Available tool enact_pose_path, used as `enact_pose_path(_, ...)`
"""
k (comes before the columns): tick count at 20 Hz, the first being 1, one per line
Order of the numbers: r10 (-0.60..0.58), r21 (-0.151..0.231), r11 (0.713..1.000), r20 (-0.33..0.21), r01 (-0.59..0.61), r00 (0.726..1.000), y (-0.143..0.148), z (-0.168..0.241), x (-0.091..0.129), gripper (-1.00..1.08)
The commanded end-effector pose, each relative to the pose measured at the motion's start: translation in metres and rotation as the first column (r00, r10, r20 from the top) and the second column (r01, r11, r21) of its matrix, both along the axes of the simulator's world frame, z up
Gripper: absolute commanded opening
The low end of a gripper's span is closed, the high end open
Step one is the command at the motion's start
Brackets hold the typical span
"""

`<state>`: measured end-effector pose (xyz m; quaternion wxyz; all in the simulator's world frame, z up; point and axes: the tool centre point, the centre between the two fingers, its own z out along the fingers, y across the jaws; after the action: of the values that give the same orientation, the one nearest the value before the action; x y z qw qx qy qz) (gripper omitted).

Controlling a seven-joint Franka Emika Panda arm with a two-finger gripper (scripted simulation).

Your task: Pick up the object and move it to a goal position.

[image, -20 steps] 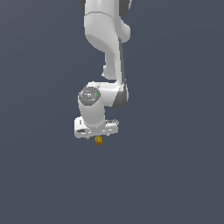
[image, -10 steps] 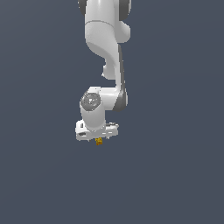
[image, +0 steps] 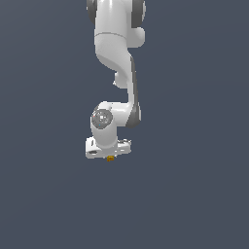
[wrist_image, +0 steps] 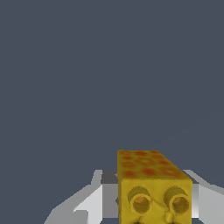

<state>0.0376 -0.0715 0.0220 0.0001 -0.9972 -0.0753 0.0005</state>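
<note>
Clamped, by the look of the wrist view, on the object (wrist_image: 151,188): pale fingers (wrist_image: 89,203) flanking the yellow block on both sides, with red-brown spots on its upper face and two ringed holes on the end turned toward the camera. In the exterior view, only a tiny orange speck (image: 110,158) peeking out just beneath the white gripper (image: 109,151), apparently still resting where it lay, though nothing in the flat grey backdrop marks where a floor lies. No goal marker visible in either view, so no telling how far the carry has to run. Main risk from here, as a judgement: a slip. Small block, narrow contact, much of its length sticking out past the fingers, so a sharp swing or abrupt stop of the arm (image: 119,58) could twist it in the grip or shake it loose. Second risk: an early release or a drifting wrist, leaving it off target.
</note>
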Motion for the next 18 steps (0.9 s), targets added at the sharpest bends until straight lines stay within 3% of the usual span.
enact_pose_path(1, 0.000, 0.000, 1.000, 0.001, 0.000, 1.000, 0.000, 0.000, 0.000, -1.00)
enact_pose_path(18, 0.000, 0.000, 1.000, 0.001, 0.000, 1.000, -0.005, 0.017, -0.008, -1.00)
